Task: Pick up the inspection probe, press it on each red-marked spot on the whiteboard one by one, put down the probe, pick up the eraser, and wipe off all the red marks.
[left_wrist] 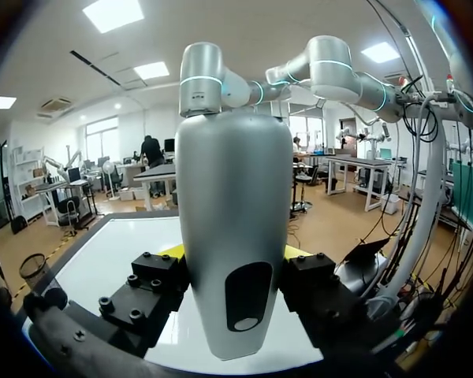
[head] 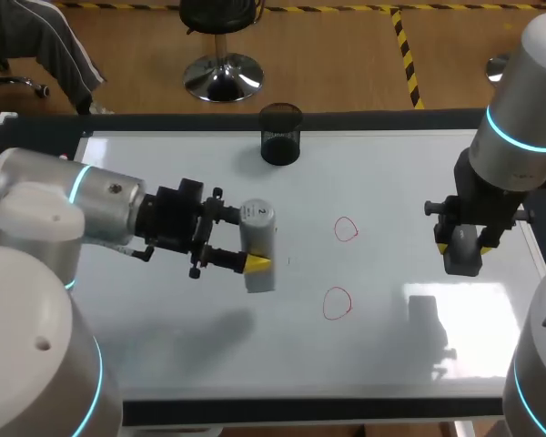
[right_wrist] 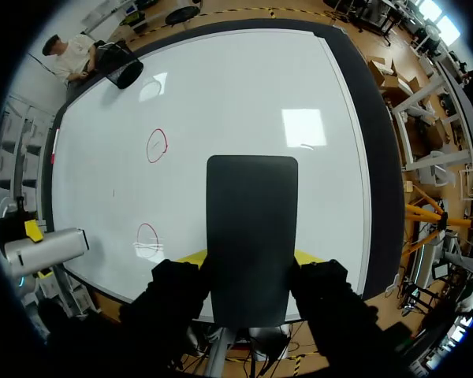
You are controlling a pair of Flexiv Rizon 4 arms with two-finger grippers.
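Silver probe (left_wrist: 232,197) clamped in left tool (left_wrist: 235,253); black eraser (right_wrist: 252,220) clamped in right tool (right_wrist: 251,257), both above whiteboard (head: 164,173)

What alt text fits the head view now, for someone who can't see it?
The left pincer holds the probe over the whiteboard, left of two red circles. The right pincer holds the eraser above the board's right side; a black mesh cup stands at the far edge.
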